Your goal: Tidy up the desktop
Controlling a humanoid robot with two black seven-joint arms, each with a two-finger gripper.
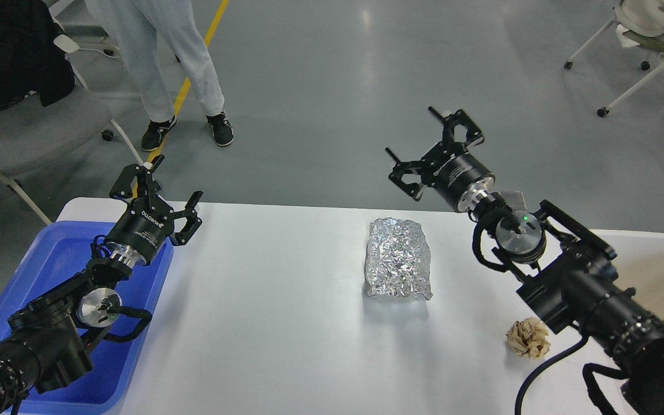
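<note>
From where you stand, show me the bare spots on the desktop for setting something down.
The widest bare patch of the desktop runs from the blue tub to the foil packet. It is tighter between the packet and the crumpled paper ball, under the right arm.

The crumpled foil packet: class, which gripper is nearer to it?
Right. The right gripper is beyond the crumpled foil packet, slightly right; the left gripper is far left.
</note>
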